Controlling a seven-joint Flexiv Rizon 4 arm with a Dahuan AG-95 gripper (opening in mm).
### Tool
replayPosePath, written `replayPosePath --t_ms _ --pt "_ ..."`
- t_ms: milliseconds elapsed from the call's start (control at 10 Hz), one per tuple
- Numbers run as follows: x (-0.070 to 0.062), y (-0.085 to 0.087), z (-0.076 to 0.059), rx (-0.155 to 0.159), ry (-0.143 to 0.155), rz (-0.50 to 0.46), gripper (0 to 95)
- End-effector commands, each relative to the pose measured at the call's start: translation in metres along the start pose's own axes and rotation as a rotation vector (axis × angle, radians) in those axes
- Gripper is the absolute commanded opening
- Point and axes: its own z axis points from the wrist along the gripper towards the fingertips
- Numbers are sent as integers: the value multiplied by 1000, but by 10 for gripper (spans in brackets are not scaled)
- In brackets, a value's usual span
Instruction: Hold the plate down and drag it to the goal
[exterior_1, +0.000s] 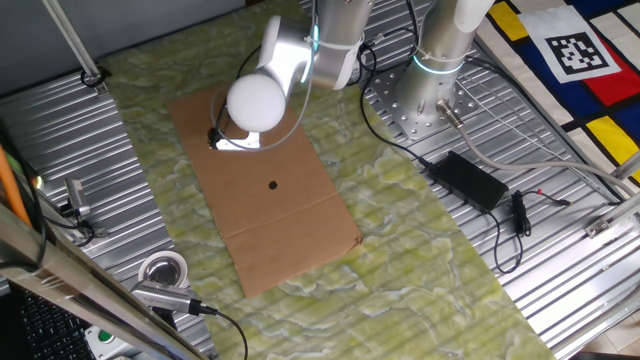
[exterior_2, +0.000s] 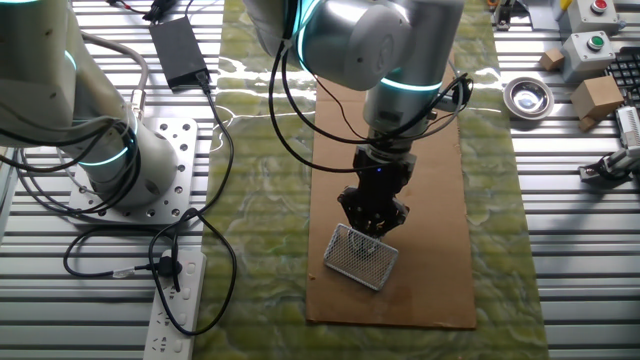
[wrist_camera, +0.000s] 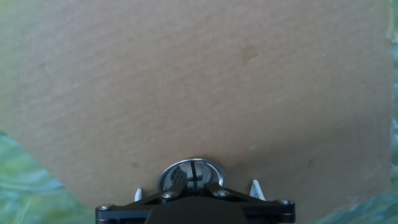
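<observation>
The plate (wrist_camera: 186, 172) is a small round shiny silver disc with a dark centre. In the hand view it lies on the brown cardboard sheet (wrist_camera: 186, 74), right under the tip of my gripper (wrist_camera: 194, 182). The black fingers meet in the middle with only a thin seam, and nothing is held between them. In one fixed view the white wrist hides the tip of the gripper (exterior_1: 230, 138), and a bright silver patch (exterior_1: 243, 143) shows beneath it. In the other fixed view the gripper (exterior_2: 372, 224) points down onto the upper edge of a silver wire-mesh piece (exterior_2: 362, 256). A tiny black dot (exterior_1: 273, 184) marks the cardboard nearby.
The cardboard (exterior_1: 290, 220) lies on a green mat. A silver metal dish (exterior_1: 162, 268) sits off the mat on ribbed metal. A black power brick (exterior_1: 468, 178) and cables lie by the arm base (exterior_1: 420, 100). A second arm base (exterior_2: 120, 160) and a power strip (exterior_2: 175, 300) stand at the left.
</observation>
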Motion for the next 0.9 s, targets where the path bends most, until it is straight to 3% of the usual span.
replayPosePath --t_ms 100,900 --pt "0 -1 0 -1 1 -5 0" --pt "-1 -1 1 -1 21 -54 0"
